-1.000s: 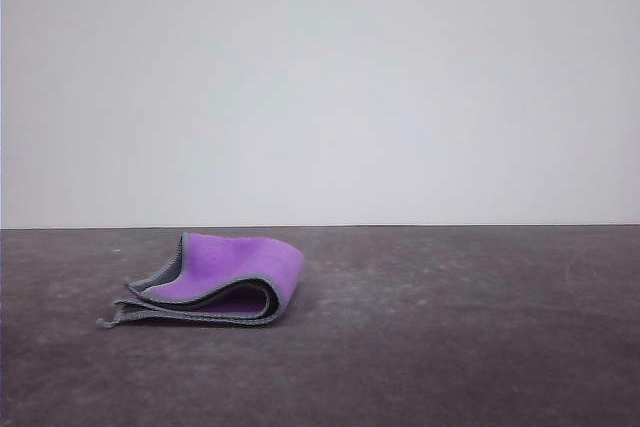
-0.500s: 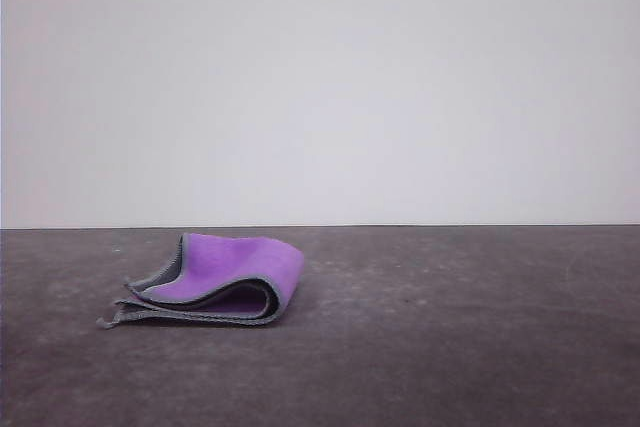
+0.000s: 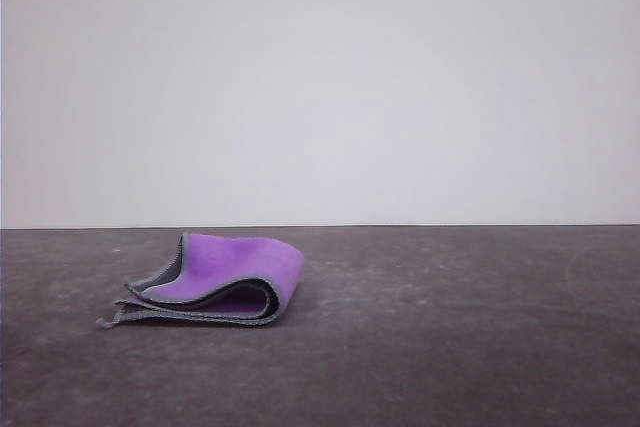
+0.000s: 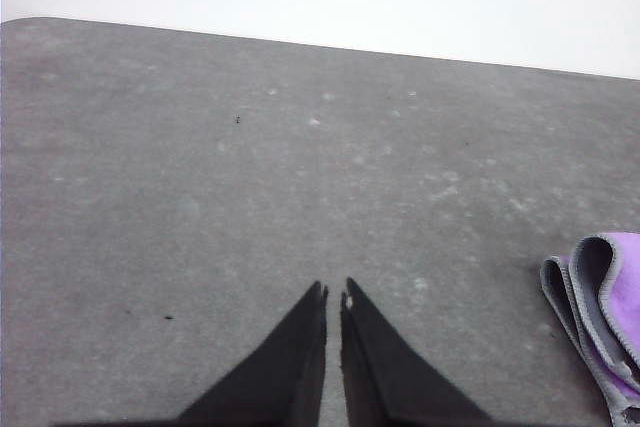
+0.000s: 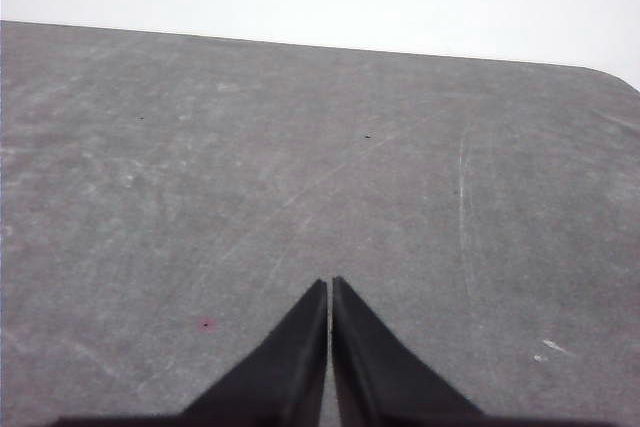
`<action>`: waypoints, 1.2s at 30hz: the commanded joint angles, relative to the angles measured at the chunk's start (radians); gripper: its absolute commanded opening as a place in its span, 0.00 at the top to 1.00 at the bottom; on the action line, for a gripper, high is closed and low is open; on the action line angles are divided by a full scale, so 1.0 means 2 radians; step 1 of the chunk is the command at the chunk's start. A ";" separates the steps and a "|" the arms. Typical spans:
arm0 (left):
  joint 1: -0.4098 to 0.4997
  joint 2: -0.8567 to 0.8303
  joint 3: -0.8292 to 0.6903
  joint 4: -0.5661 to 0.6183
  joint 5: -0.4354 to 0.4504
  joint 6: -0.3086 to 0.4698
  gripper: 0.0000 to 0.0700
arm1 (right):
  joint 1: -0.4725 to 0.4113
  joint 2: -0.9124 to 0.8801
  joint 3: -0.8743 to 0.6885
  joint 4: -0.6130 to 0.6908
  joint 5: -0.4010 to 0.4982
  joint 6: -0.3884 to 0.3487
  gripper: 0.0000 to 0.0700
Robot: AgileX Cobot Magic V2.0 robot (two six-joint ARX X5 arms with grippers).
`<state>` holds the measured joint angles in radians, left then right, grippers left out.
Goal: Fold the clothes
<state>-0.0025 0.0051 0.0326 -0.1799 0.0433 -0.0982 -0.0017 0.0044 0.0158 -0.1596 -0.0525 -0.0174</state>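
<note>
The clothes (image 3: 215, 282) are one small thick cloth lying folded on the dark grey table, left of centre in the front view. Purple faces outward on top, with grey stitched edges stacked in layers at its left side. A corner of the cloth (image 4: 600, 317) appears at the edge of the left wrist view, off to one side of my left gripper (image 4: 334, 292). That gripper is shut, its black fingers together over bare table, holding nothing. My right gripper (image 5: 330, 282) is shut too, above bare table, with nothing between its fingers.
The dark grey table (image 3: 450, 327) is scuffed and stretches back to a plain white wall. Its rounded corners show in both wrist views. A small red speck (image 5: 206, 324) lies on the table near the right gripper.
</note>
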 commanded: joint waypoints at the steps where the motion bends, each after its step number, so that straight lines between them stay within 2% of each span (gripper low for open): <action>1: 0.000 -0.001 -0.010 -0.002 0.001 -0.002 0.98 | 0.000 0.000 -0.002 0.006 0.000 0.008 0.99; 36: 0.000 -0.001 -0.010 -0.002 0.001 -0.002 0.98 | 0.000 0.000 -0.002 0.006 0.000 0.008 0.99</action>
<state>-0.0025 0.0051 0.0326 -0.1799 0.0433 -0.0982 -0.0017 0.0046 0.0158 -0.1596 -0.0525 -0.0174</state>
